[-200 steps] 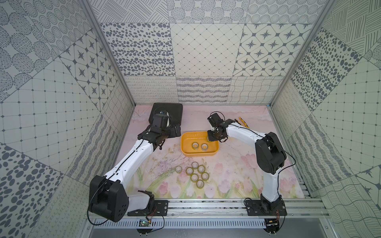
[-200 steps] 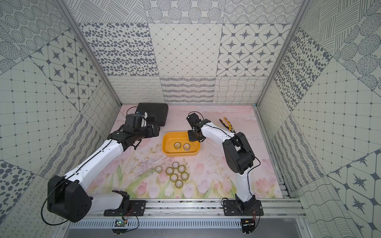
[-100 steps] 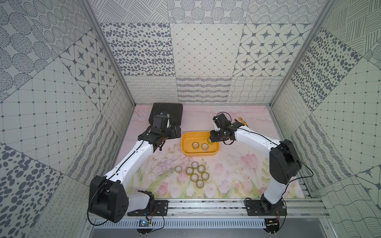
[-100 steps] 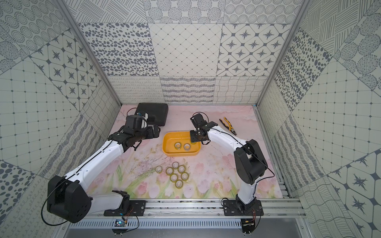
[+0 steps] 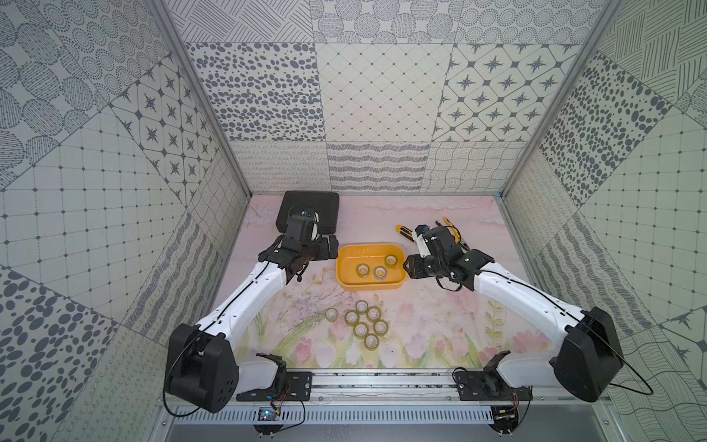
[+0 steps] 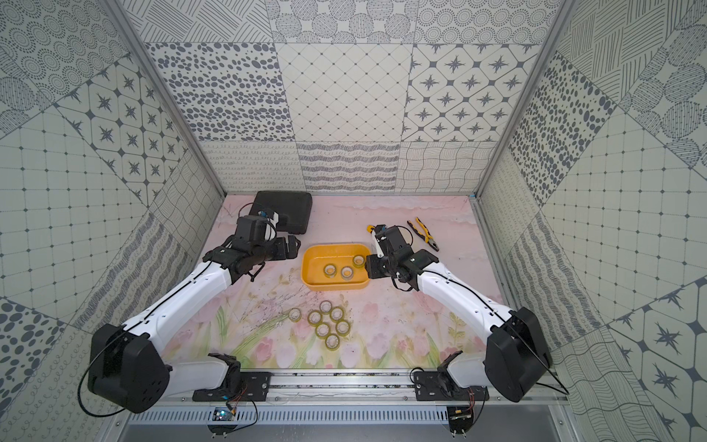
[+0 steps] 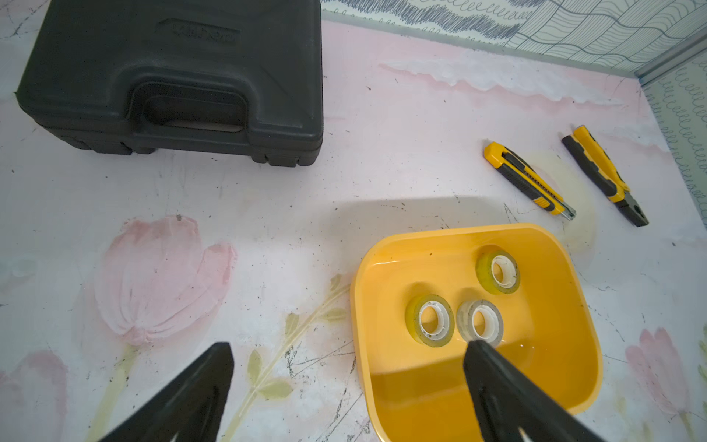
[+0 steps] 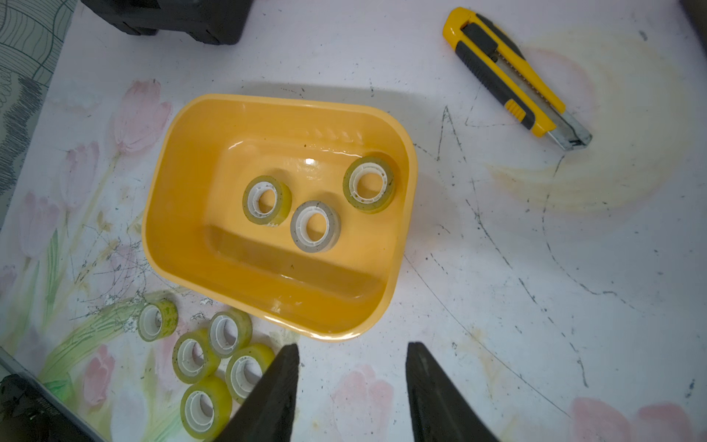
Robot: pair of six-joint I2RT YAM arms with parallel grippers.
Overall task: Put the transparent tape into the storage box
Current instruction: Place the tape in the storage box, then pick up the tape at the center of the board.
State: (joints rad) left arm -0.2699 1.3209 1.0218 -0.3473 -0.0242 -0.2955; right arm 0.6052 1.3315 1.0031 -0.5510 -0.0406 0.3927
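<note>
Currently, three rolls of transparent tape (image 8: 296, 229) lie inside the yellow storage box (image 8: 172, 191). Seven more rolls (image 5: 355, 329) cluster on the counter (image 5: 440, 317) nearby. The left pincer (image 7: 348, 344) and right pincer (image 8: 352, 344) flank the box, both released and empty.

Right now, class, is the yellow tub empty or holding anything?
Not empty: three tape rolls lie flat inside the yellow tub.

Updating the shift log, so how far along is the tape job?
Done: three tape rolls lie in the yellow tub. In hand: nothing; the left gripper and right gripper are both open and empty. Left: seven rolls lie on the mat outside the tub.
</note>
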